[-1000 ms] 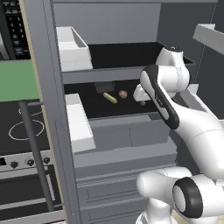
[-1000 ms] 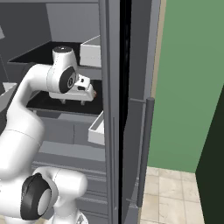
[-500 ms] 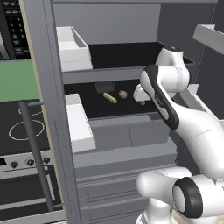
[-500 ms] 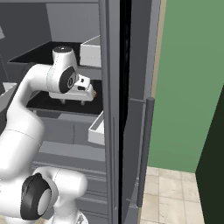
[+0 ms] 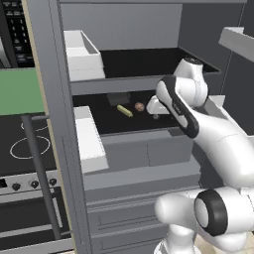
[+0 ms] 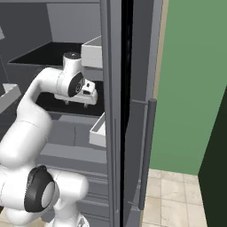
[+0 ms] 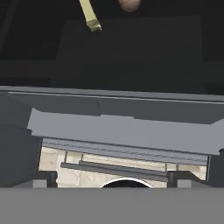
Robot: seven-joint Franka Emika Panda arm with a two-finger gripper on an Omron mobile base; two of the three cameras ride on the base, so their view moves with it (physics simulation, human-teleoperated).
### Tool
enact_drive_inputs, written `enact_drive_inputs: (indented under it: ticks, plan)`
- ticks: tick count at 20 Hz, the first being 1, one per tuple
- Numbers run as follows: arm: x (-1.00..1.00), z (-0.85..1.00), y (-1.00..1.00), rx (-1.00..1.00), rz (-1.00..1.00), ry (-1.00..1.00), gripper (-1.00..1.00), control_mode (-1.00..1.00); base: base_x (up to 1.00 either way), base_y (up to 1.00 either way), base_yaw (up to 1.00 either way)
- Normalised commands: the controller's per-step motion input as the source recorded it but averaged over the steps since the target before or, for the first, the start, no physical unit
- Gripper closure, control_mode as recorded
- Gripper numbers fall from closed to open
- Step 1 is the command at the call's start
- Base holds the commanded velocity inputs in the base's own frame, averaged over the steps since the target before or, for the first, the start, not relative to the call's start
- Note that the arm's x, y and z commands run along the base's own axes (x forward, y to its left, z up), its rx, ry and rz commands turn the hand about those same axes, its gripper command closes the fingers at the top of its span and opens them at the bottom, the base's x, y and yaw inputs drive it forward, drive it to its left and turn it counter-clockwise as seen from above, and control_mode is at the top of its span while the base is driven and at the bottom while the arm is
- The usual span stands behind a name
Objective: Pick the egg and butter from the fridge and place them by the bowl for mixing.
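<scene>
The fridge (image 5: 53,104) stands open with dark inner shelves. On its middle shelf lie the pale-yellow butter stick (image 5: 124,110) and, just to its right, the small brown egg (image 5: 139,106). My gripper (image 5: 156,116) hangs just right of the egg over the shelf's front, fingers pointing down, open and holding nothing. The right base view shows the gripper (image 6: 75,103) inside the fridge (image 6: 113,111). In the hand view the butter (image 7: 89,15) and the egg (image 7: 129,3) sit at the top edge, far from my wide-apart fingertips (image 7: 43,177).
A dark flat box (image 5: 118,98) lies behind the butter. White door bins (image 5: 82,49) (image 5: 90,139) jut from the left door, with its bar handle (image 5: 37,173) below. Grey drawers (image 5: 144,149) sit under the shelf. A stove (image 5: 22,146) stands at the left.
</scene>
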Motion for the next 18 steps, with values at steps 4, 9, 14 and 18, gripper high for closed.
enact_drive_inputs:
  ticks: [4,9,14,18]
  plan:
    - [0.29,-0.41,0.19,0.08,0.0,-0.01,-1.0,-1.0,0.0,0.0,0.0]
    - [0.06,-0.21,0.33,0.0,0.0,-0.1,-1.0,-1.0,0.0,0.0,0.0]
    - [0.0,0.0,0.44,-0.17,0.0,-0.25,-1.0,-1.0,0.0,0.0,0.0]
    - [0.0,0.0,0.29,-0.08,0.0,-0.25,-1.0,-1.0,0.0,0.0,0.0]
